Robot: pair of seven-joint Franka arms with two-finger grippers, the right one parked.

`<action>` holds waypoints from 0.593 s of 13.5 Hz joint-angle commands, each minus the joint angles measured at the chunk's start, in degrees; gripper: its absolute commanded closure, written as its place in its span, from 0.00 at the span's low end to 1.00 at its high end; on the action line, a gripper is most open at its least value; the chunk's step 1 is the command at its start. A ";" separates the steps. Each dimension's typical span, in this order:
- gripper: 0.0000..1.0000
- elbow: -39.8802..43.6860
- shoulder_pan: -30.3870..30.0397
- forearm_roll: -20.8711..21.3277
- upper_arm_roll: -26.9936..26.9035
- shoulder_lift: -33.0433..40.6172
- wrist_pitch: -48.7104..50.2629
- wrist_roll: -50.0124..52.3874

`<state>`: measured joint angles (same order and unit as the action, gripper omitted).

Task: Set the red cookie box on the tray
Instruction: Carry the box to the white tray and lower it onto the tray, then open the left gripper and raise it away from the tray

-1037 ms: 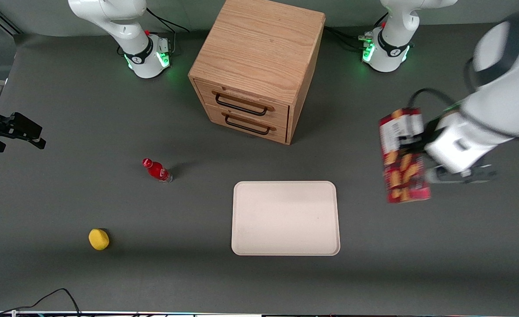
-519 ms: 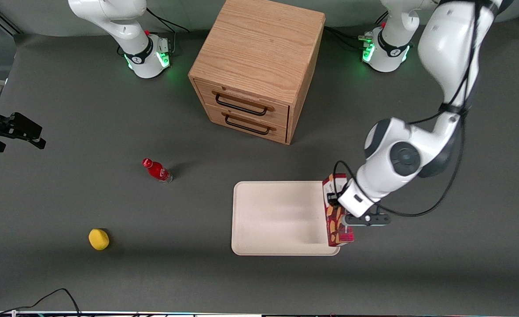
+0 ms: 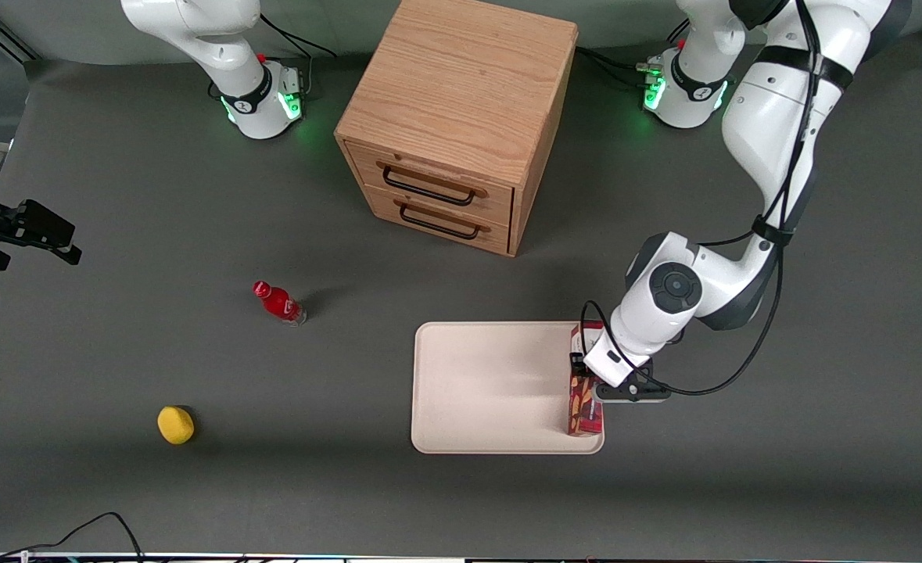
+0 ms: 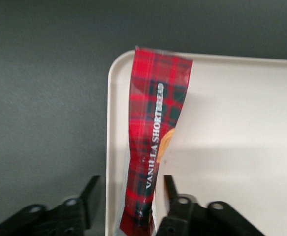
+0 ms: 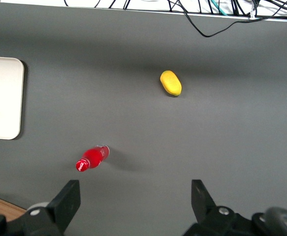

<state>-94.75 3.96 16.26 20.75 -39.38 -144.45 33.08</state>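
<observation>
gripper [image 3: 586,375] lowered red cookie box [image 3: 585,410] onto tray [image 3: 492,387].

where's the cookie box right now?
In the front view the cookie box sits on the tray, along its edge nearest the working arm, between the fingers of the pincer.

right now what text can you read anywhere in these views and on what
"VANILLA SHORT…" in white letters on the narrow tartan side of the red cookie box; the last letters blur out.
White label panel on the box: print too small to read.
The gripper straddles the box over the tray edge; the gripper bears no text, nor does the red bottle.
</observation>
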 commanded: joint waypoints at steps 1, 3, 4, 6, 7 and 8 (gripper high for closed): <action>0.00 -1.23 -0.62 0.62 0.08 7.02 9.05 -0.02; 0.00 -0.79 -1.76 -4.19 0.00 12.89 18.28 -4.66; 0.00 0.60 -1.85 -8.31 -1.05 16.15 24.68 -8.69; 0.00 4.99 -2.03 -13.78 -6.66 22.21 40.13 -17.39; 0.00 6.58 -2.12 -15.19 -9.12 25.03 46.30 -19.61; 0.00 6.94 -2.29 -16.08 -11.50 27.76 50.28 -21.20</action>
<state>-88.30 1.83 3.05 13.42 -17.35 -102.17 16.67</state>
